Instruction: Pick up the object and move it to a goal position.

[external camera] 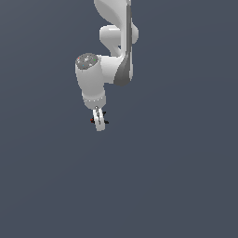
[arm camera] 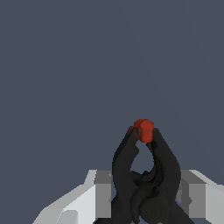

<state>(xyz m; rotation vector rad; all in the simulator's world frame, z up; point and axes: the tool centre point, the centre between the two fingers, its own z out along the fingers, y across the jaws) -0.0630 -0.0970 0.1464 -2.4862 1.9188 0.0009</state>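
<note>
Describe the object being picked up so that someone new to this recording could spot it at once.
Follow the white robot arm down to its gripper. The object sits between the white fingers: a tiny black thing with a red tip, the only dark item against the plain grey background.

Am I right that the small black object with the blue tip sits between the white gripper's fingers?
Not quite: the tip is red, not blue. The wrist view shows the black object with a red spot at its end, sitting between the white fingers of the gripper. The exterior view also shows red beside the gripper.
</note>
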